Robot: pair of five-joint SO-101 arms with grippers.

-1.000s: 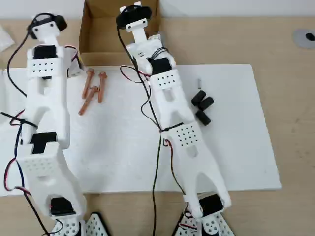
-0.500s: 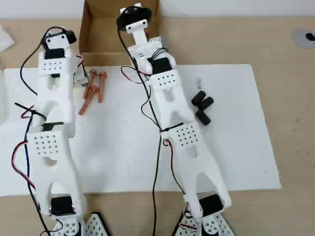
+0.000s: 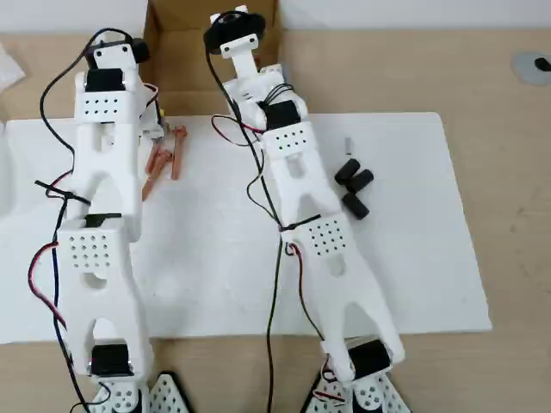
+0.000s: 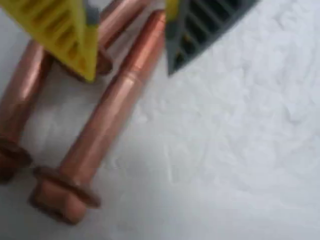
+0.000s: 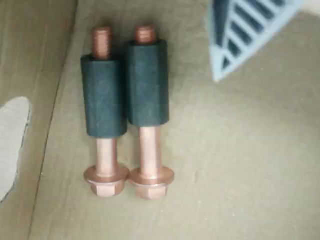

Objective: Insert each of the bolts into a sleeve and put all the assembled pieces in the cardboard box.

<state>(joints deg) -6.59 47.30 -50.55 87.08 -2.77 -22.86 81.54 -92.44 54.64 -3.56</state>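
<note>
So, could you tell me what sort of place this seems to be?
Probably a robotics lab or workshop bench: two white robot arms sit side by side at a wooden table, with loose copper bolts, black sleeves and a cardboard box.

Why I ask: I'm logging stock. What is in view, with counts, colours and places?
loose bolts: at least three, copper, on the mat under the left claw
sleeves: three, black, on the mat beside the right arm
assembled pieces: two, copper in black, side by side in the cardboard box
cardboard box: one, brown, beyond the mat
mat: one, white, on the table
table: one, tan wood
arms: two, white; left claw open astride a bolt, right arm over the box
</note>
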